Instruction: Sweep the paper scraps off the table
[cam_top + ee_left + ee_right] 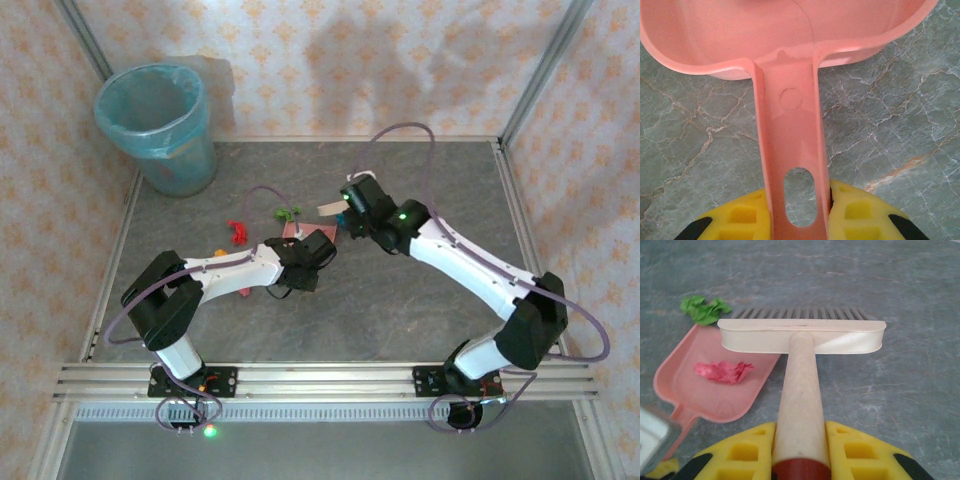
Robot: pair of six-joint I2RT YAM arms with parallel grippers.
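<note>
The right gripper (801,446) is clamped on the brush (802,337) handle, with the head crosswise at the far right corner of the pan (687,390). The left gripper (799,212) is closed on the pan's handle. A pink scrap (722,371) lies in the pan. A green scrap (704,309) sits on the table (900,390) just past the lip, left of the brush head; the brush probably has to reach beyond it and pull back

The left claw (799,212) grips the slotted handle of the pink dustpan (790,100); marbled grey worktop (900,125) behind.
</note>
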